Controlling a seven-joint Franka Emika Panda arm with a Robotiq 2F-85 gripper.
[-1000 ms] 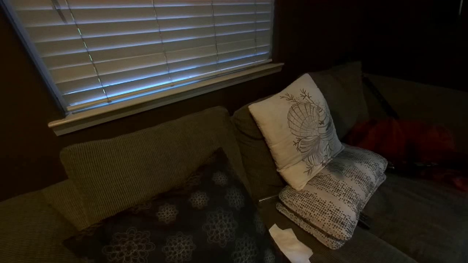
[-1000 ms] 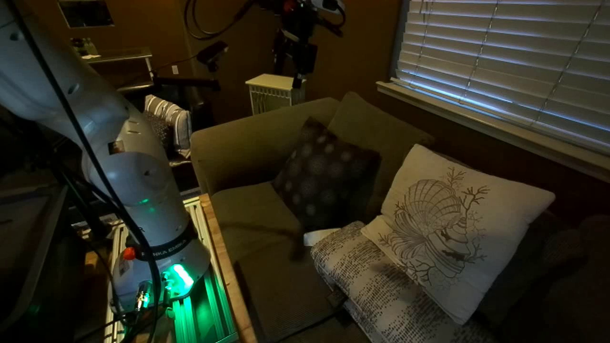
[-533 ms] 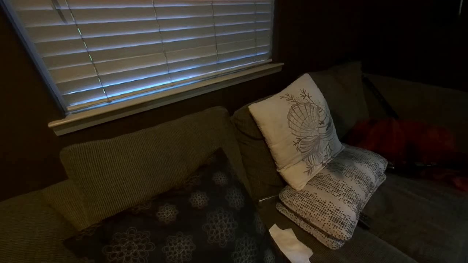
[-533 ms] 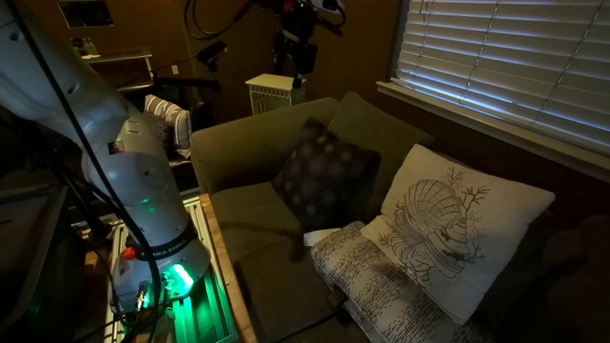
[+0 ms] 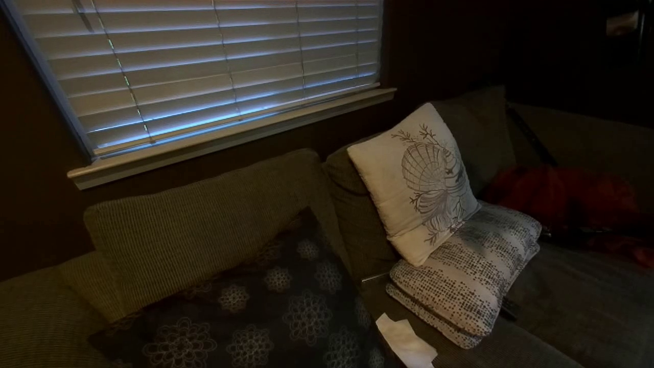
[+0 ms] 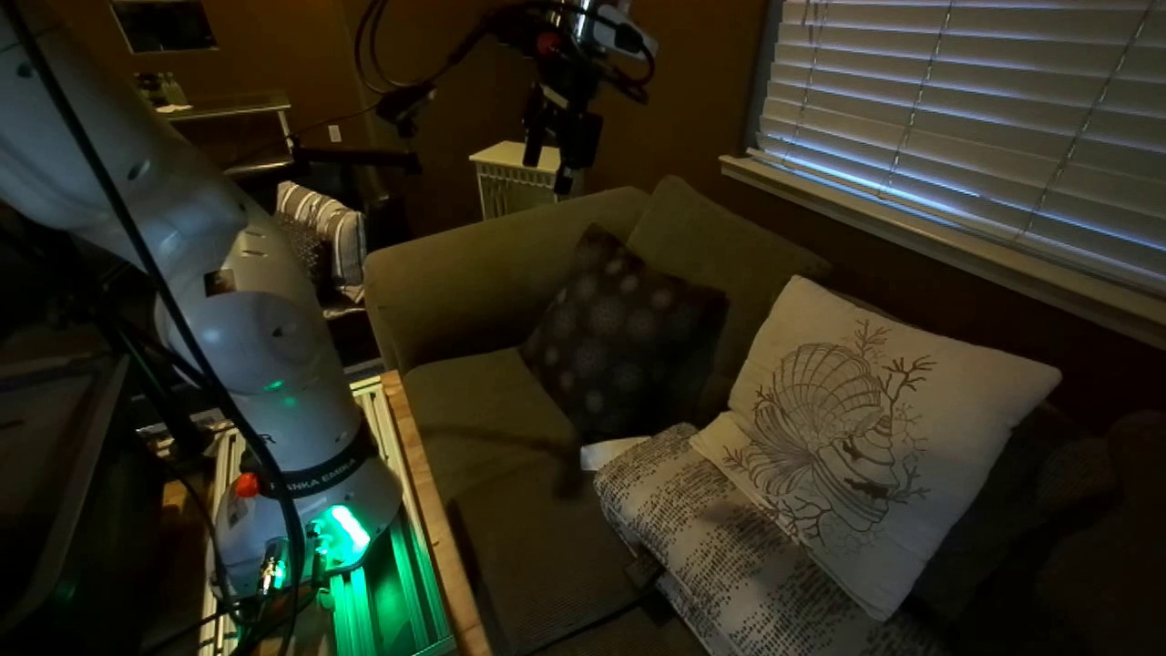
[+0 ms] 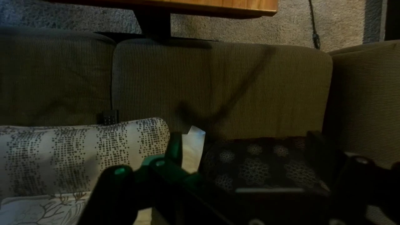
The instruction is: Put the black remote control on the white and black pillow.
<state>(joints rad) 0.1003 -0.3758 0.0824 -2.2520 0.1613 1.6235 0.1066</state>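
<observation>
The black remote control lies on the sofa seat at the seam between two cushions, against the edge of the white and black pillow, which hides part of it. It shows as a small dark bar in both exterior views. The pillow lies flat and folded in both exterior views. My gripper hangs in the air above the sofa's arm end, away from the remote. In the wrist view my gripper has its fingers wide apart with nothing between them, above the dark pillow.
A white shell pillow leans on the backrest and rests on the patterned pillow. A dark flowered pillow stands near the sofa arm. A white paper lies between pillows. A wooden table edge runs along the sofa front.
My gripper has moved down a little in an exterior view. A pale part has come into view at the top right of an exterior view. Remote and pillows have not moved.
</observation>
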